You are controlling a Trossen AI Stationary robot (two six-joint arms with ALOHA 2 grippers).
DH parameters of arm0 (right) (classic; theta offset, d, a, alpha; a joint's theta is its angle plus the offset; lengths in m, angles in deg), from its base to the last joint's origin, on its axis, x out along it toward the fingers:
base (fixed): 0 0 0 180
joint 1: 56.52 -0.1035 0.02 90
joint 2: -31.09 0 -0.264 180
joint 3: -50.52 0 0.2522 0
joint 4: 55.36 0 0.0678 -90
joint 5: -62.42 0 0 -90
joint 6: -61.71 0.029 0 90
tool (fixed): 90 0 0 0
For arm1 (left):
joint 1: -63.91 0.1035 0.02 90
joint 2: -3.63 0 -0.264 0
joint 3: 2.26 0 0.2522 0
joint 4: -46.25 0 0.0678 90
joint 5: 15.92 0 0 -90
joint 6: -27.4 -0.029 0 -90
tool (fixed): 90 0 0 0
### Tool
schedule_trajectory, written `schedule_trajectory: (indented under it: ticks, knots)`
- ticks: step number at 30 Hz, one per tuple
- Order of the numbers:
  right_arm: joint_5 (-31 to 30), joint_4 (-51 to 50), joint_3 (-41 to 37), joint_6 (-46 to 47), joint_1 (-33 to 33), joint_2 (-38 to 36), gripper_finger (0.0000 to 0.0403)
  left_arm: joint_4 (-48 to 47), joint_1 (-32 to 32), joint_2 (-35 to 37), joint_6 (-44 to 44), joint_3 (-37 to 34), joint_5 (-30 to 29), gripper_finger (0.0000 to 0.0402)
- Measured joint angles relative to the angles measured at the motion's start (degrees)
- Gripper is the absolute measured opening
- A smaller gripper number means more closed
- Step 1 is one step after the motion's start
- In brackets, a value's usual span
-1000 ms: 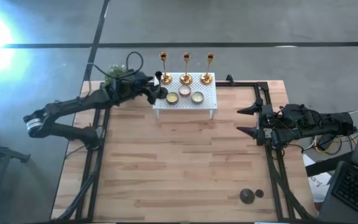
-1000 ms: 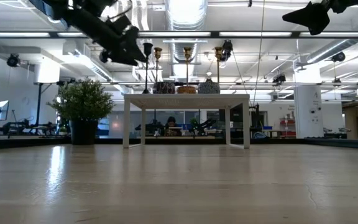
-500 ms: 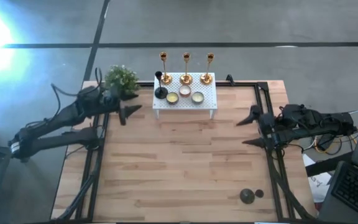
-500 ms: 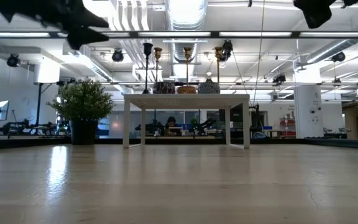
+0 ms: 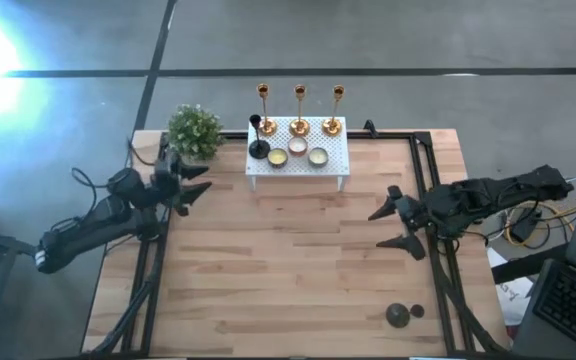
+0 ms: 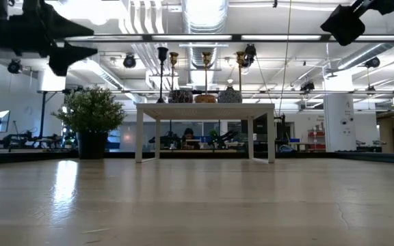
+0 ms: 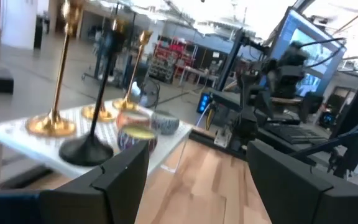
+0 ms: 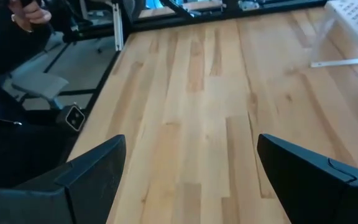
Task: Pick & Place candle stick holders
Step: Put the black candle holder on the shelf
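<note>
Both sets of jaws stand apart and empty: the left gripper [image 5: 194, 185] hangs at the frame's centre left, the right gripper [image 5: 393, 227] at centre right. Three gold candlesticks [image 5: 300, 109] line the far edge of the white rack [image 5: 333, 156] at upper centre, a black candlestick [image 5: 258, 138] on its left corner. Another black holder [image 5: 398, 316] sits at lower right.

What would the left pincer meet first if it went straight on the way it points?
Probably the right arm, across the table; the open left pincer aims past the front of the white rack, though depth is unclear.
</note>
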State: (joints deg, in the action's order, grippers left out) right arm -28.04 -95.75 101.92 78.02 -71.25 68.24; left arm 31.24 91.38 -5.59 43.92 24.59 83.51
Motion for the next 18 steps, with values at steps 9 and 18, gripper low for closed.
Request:
schedule_trajectory:
  ticks: [9,18]
  knots:
    - [-8.8,0.0,2.9,9.1,-11.4,6.6,0.0359,2.2,-1.3,1.4,3.2,-6.5,0.1,0.0275]
    - [-21.5,-5.4,3.0,27.2,-24.5,7.2,0.0359,8.8,-8.0,1.3,4.4,-12.5,-3.1,0.0275]
